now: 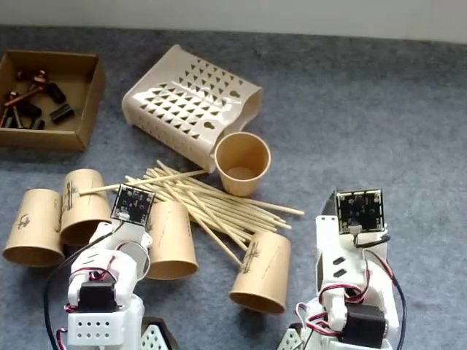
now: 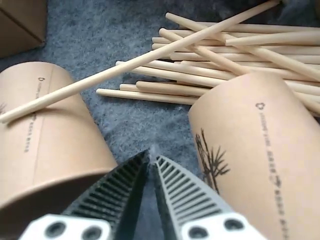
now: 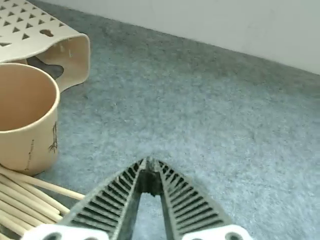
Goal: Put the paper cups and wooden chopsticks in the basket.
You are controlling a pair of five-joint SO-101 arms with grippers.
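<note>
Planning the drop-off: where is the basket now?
In the high view the basket lies tipped over at the far middle of the table, right of the cardboard box, with the upright paper cup at its near corner.

Paper cups (image 1: 175, 244): matt brown paper. Chopsticks (image 1: 219, 204): smooth pale wood. Basket (image 1: 182, 102): cream plastic, slight sheen. Table cover (image 1: 379, 109): grey fuzzy cloth. Box (image 1: 84, 102) at 10 o'clock: matt cardboard.

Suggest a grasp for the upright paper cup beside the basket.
Pinch the rim of the upright cup from above, one finger inside and one outside: it stands mouth up and empty. Probably take the wall on the right arm's side; the basket crowds the opposite side and the chopsticks lie by its base. The right end effector, shut, must open first.
</note>
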